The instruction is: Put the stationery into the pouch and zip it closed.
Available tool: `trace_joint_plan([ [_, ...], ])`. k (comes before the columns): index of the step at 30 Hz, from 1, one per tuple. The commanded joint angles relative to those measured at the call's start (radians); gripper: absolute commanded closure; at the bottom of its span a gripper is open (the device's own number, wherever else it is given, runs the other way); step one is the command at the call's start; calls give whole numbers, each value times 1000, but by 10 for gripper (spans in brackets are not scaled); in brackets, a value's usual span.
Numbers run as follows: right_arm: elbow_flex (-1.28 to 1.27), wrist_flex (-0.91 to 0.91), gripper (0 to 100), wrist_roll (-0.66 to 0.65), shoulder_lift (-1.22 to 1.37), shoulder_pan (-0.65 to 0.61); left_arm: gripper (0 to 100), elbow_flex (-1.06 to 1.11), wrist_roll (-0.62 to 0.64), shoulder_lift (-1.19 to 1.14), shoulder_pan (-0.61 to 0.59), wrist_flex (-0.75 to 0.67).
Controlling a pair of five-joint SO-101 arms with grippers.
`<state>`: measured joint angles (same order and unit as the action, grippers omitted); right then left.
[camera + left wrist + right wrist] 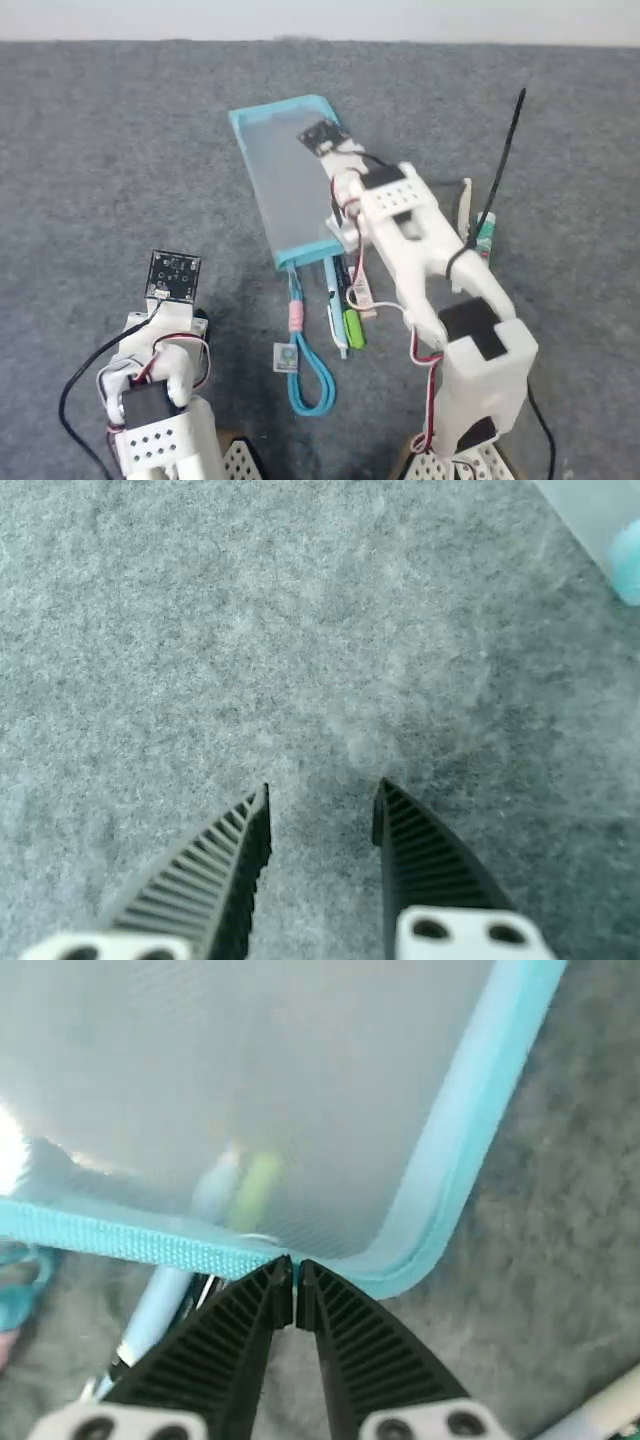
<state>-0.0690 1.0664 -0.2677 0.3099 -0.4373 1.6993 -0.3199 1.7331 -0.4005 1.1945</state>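
Observation:
A translucent pouch (285,180) with a teal border lies flat on the grey carpet. A light-blue pen (334,310), a green marker (353,327) and a dark pen stick out of its near edge. Through the pouch (250,1080) wall I see the blue pen (213,1195) and the green marker (256,1188) tips inside. My right gripper (295,1272) is shut at the teal zip band (150,1245) by the pouch's near right corner, pinching that edge. My left gripper (322,798) hangs open over bare carpet, left of the pouch corner (627,565).
A teal lanyard loop (312,380) with a pink piece and a small tag (287,357) trails from the pouch's near edge. To the right of the right arm (420,240) lie a white and teal item (484,236) and a white pen. Open carpet lies to the left.

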Motion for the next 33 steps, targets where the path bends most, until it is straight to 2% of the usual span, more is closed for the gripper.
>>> trace_joint_plan([
  [1, 181, 196, 979, 100, -21, -39, 836, -10, -8, 15, -3, -37],
  [6, 112, 286, 877, 143, -88, -108, 836, -10, -8, 15, -3, -37],
  [15, -172, 130, 871, 204, -170, -188, 836, -10, -8, 15, -3, -37],
  [25, -198, 107, 869, 235, -153, -229, 836, -10, -8, 15, -3, -37],
  [33, -195, 131, 710, 270, -213, -242, 836, -10, -8, 15, -3, -37],
])
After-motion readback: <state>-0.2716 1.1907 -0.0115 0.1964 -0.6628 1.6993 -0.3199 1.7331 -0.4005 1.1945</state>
